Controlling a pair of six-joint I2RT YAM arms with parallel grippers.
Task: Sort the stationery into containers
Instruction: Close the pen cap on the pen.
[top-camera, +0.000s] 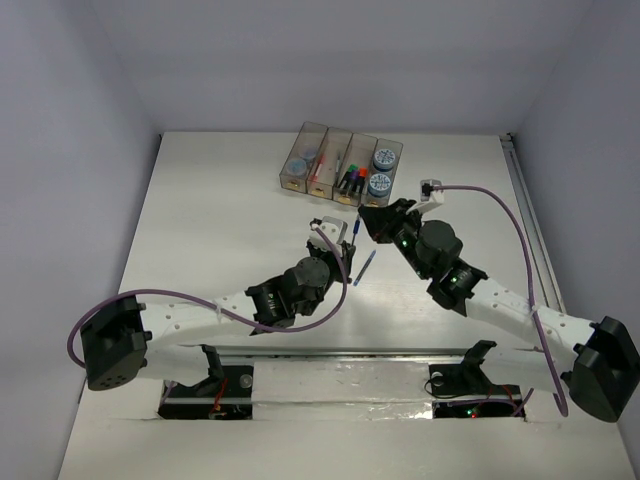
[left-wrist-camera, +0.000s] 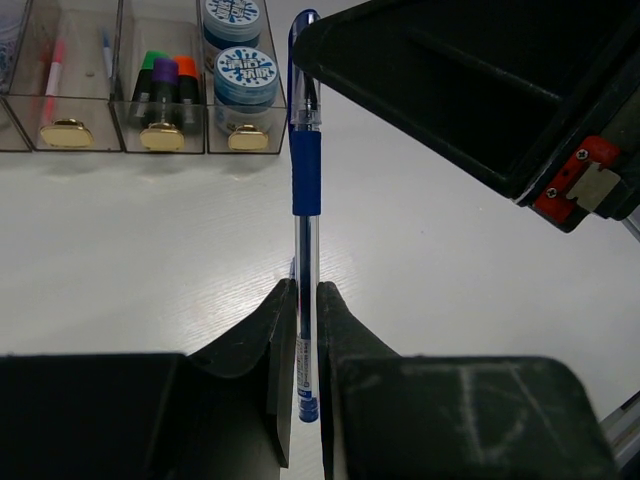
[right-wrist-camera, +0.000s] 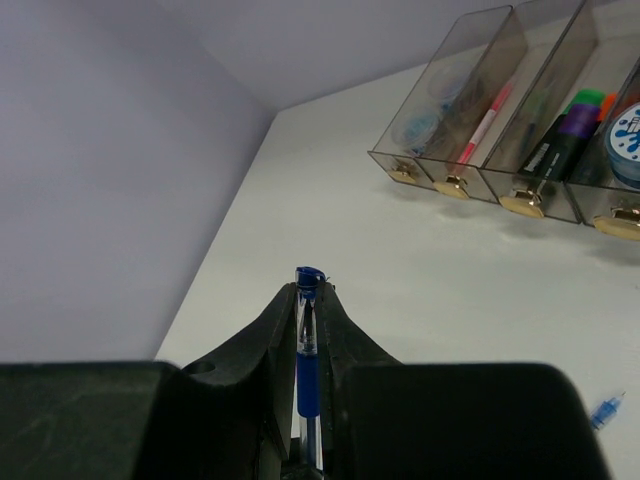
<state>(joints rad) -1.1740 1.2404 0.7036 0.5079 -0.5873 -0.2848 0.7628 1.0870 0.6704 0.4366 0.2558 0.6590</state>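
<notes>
A blue pen (left-wrist-camera: 305, 180) is clamped at both ends. My left gripper (left-wrist-camera: 306, 300) is shut on its clear barrel near the tail. My right gripper (right-wrist-camera: 308, 295) is shut on the capped end of the pen (right-wrist-camera: 307, 370), and its black body (left-wrist-camera: 470, 90) looms at the pen's far end. In the top view the two grippers meet mid-table, left (top-camera: 338, 232) and right (top-camera: 375, 222). Beyond them stand the containers (top-camera: 343, 165), holding round jars (left-wrist-camera: 245, 75), highlighters (left-wrist-camera: 165, 85) and a pink pen (right-wrist-camera: 482, 130).
A second blue pen (top-camera: 365, 268) lies loose on the table just in front of the grippers; its tip (right-wrist-camera: 605, 411) shows at the right wrist view's lower right. Purple cables loop from both arms. Walls close the table's back and left.
</notes>
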